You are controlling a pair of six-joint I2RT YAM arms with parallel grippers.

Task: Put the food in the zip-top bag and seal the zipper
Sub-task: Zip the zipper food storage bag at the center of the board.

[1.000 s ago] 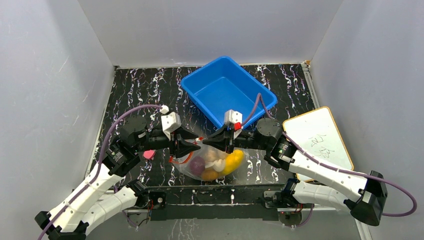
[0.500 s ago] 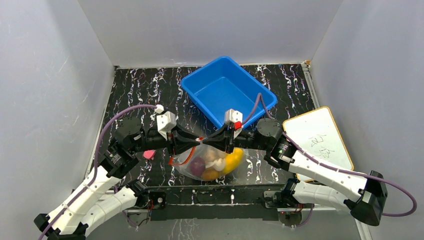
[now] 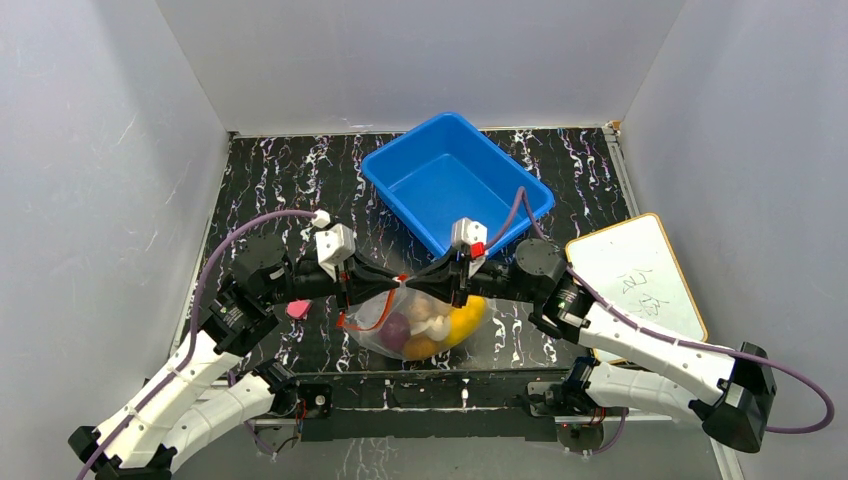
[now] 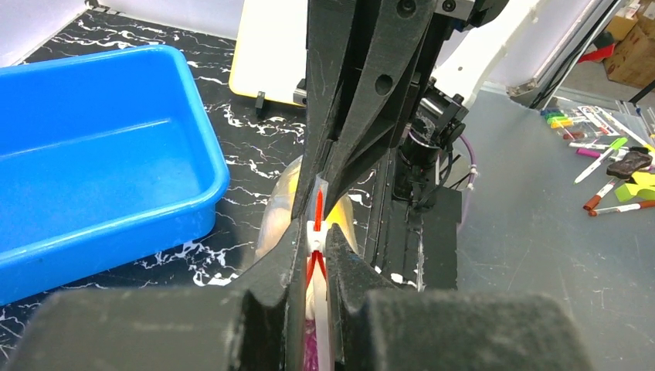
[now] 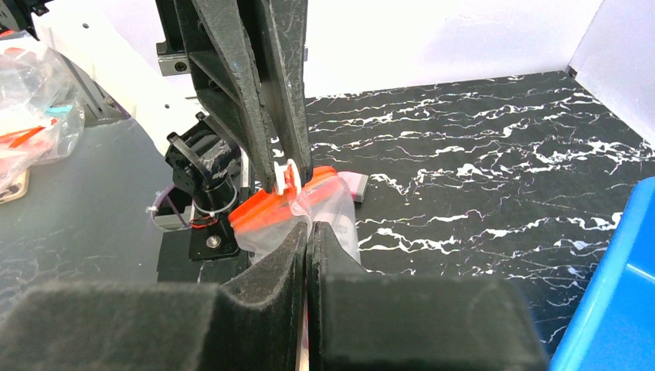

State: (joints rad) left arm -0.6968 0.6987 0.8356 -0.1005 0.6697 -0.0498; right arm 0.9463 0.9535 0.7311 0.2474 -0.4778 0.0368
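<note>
Left of centre in the top view, the left gripper [image 3: 388,287] is clenched on the zipper [image 4: 317,207] at its white slider [image 4: 312,229], likely set there to drag it along. The zip-top bag [image 3: 385,335] hangs at lower centre with the food [image 3: 452,322] inside. Just to the right, the right gripper [image 3: 420,285] pinches the bag's mouth, apparently anchoring it taut.
</note>
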